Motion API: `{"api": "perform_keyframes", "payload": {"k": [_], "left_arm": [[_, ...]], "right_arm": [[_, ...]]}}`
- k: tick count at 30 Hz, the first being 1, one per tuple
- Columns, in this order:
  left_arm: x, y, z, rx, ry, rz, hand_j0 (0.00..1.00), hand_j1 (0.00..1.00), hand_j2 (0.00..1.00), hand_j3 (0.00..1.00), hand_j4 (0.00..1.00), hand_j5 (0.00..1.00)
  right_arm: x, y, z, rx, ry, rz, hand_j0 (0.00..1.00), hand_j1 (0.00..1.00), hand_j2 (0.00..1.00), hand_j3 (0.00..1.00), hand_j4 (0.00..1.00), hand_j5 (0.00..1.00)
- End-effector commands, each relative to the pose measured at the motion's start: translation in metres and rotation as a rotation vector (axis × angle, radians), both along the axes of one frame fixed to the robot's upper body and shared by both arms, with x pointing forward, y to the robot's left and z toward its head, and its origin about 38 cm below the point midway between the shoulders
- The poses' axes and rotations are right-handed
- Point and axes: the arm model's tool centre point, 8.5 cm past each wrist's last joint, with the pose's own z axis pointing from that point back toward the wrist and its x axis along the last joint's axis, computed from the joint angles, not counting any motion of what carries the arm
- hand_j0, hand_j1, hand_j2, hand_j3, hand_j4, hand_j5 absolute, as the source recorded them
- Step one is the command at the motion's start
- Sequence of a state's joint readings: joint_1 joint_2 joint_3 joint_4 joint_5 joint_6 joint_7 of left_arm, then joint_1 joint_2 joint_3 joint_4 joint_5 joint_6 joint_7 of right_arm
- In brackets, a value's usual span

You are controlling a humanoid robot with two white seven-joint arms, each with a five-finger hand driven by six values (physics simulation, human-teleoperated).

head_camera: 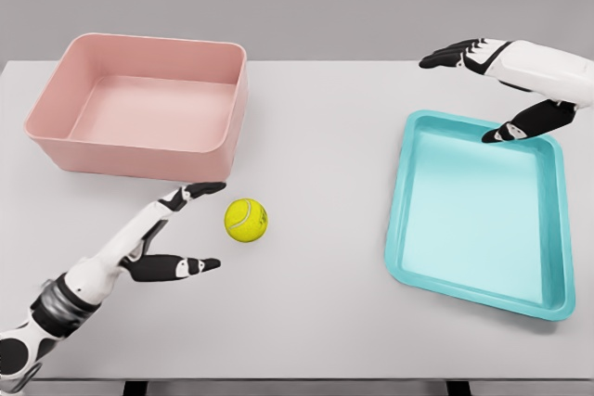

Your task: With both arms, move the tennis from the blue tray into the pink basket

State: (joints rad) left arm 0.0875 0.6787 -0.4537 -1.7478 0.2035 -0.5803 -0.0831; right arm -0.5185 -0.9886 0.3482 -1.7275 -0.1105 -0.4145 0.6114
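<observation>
Tennis ball (246, 221) sits loose on the table (325, 118) between pink basket (144, 104) and blue tray (483, 220). Left hand (172, 234), fingers spread, reaches just beside it; right hand (506, 81) hovers empty-handed, fingers spread, above the tray. A clumsy touch could roll the ball away.

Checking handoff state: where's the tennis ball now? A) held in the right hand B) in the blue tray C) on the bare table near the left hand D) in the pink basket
C: the tennis ball lies on the table between the pink basket and the blue tray, just off the open left hand.
</observation>
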Motion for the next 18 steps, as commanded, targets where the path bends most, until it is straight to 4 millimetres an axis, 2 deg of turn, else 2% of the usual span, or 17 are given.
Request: {"api": "perform_keyframes", "payload": {"k": [1, 2, 5, 18], "left_arm": [[0.001, -0.006, -0.003, -0.001, 0.005, 0.004, 0.91, 0.91, 0.91, 0.91, 0.91, 0.91], [0.001, -0.011, -0.005, -0.007, 0.009, 0.004, 0.94, 0.94, 0.94, 0.94, 0.94, 0.94], [0.005, -0.015, -0.007, 0.001, 0.029, 0.011, 0.95, 0.95, 0.95, 0.95, 0.95, 0.95], [0.015, -0.024, -0.023, 0.028, 0.153, 0.064, 0.95, 0.95, 0.95, 0.95, 0.95, 0.95]], "right_arm": [[0.0, 0.001, 0.0, 0.007, 0.004, 0.003, 1.0, 1.0, 1.0, 1.0, 1.0, 1.0], [0.0, 0.001, 0.0, 0.007, 0.004, 0.003, 1.0, 1.0, 1.0, 1.0, 1.0, 1.0], [-0.001, 0.003, 0.001, 0.015, 0.004, 0.011, 1.0, 1.0, 1.0, 1.0, 1.0, 1.0], [-0.002, 0.002, 0.005, 0.036, 0.0, 0.014, 1.0, 1.0, 1.0, 1.0, 1.0, 1.0]]}}
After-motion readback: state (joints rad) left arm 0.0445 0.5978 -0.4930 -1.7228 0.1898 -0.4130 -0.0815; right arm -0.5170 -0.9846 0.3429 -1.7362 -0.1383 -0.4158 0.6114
